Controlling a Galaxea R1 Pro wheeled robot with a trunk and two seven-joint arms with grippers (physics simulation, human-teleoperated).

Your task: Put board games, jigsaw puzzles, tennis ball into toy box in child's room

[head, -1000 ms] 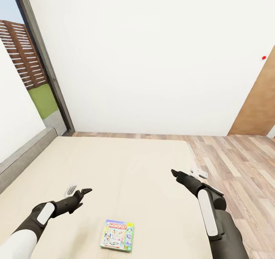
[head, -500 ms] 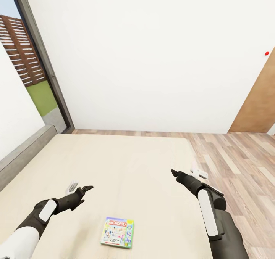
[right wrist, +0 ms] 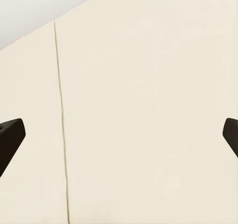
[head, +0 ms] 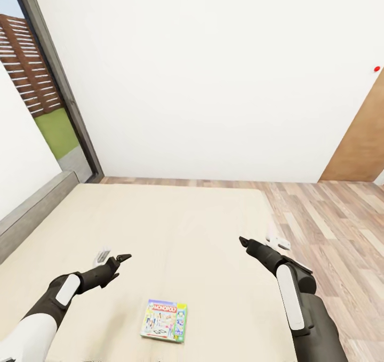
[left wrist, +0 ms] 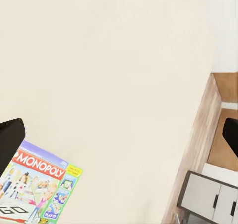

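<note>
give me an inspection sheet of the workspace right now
surface: cream bed cover, flat and smooth.
job's things: one Monopoly board game lying flat near the bed's near edge, between the two arms, untouched.
clutter: nothing seen.
hands: left hand open, above the bed beside the game; right hand open, above the bed near its side edge; both empty.
cables: nothing seen.
surroundings: white wall, wood-plank floor, window, brown door.

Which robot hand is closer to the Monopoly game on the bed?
Left. The left gripper hovers just beyond the Monopoly game, off its left corner. The right gripper is farther away, over the bed's right side.
</note>
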